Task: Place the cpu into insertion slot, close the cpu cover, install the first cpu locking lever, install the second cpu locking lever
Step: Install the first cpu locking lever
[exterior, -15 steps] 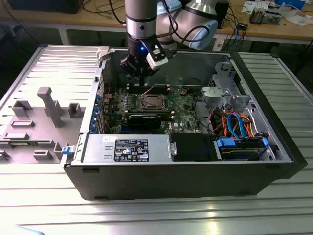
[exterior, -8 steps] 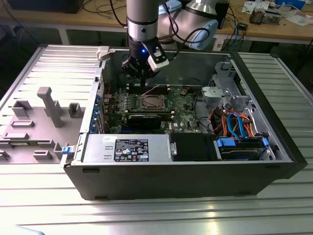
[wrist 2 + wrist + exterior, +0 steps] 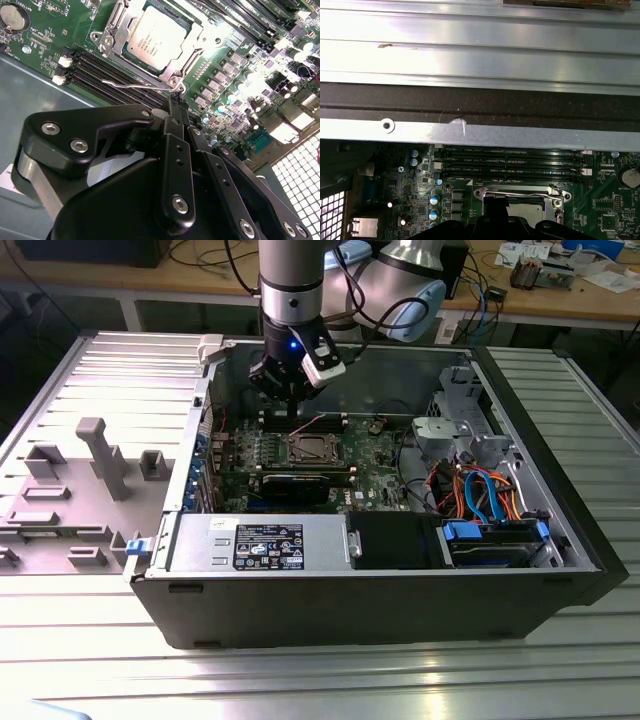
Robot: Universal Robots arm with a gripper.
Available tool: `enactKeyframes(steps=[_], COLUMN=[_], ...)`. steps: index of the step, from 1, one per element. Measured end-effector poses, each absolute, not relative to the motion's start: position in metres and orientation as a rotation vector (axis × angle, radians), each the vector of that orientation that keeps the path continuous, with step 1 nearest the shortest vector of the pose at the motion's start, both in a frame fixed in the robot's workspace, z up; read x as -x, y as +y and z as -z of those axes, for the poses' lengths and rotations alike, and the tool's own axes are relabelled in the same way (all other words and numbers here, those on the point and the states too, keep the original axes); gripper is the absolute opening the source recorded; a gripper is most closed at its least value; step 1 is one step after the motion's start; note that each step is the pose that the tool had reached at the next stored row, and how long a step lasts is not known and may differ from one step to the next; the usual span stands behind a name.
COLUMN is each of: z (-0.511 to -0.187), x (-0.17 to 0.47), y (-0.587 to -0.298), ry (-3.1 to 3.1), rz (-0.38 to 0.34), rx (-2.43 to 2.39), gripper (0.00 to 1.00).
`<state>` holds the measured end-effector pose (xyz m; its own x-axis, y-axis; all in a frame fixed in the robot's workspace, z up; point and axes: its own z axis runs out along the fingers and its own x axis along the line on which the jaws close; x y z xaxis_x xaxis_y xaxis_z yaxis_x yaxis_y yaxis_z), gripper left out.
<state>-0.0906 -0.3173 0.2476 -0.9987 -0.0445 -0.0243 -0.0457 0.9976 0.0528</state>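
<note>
Jaws: the gripper [image 3: 179,106] has its two black fingers pressed together with nothing visibly between them, the tips hovering just beside the socket's edge, by a thin wire lever [image 3: 135,85].
Chip: the cpu [image 3: 157,36] already lies flat in the insertion slot [image 3: 175,77], its dull silver-grey top showing through the frame's window.
Cover: the cpu cover [image 3: 195,42] appears folded down around the chip; whether it is latched I cannot tell.
Handling, chip: judged light, rigid and fragile underneath; best touched by its edges only, never pressed on the lid.
Handling, lever: judged springy steel wire, slim and slippery; it likely wants a push near its bent free end.
Materials: green circuit board [image 3: 235,75] crowded with small cylinders and black memory slots [image 3: 100,70]; bright stamped metal frame with screws at the corners.
Setting: in the exterior view the gripper [image 3: 285,400] hangs inside the open computer case [image 3: 400,610], above the socket [image 3: 310,448].
</note>
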Motion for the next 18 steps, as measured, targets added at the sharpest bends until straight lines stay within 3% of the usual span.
enactKeyframes(steps=[18], z=[-0.2422], x=[0.0882], y=[-0.3185], ry=[3.115], rz=[-0.114], rx=[0.065], gripper=[0.11])
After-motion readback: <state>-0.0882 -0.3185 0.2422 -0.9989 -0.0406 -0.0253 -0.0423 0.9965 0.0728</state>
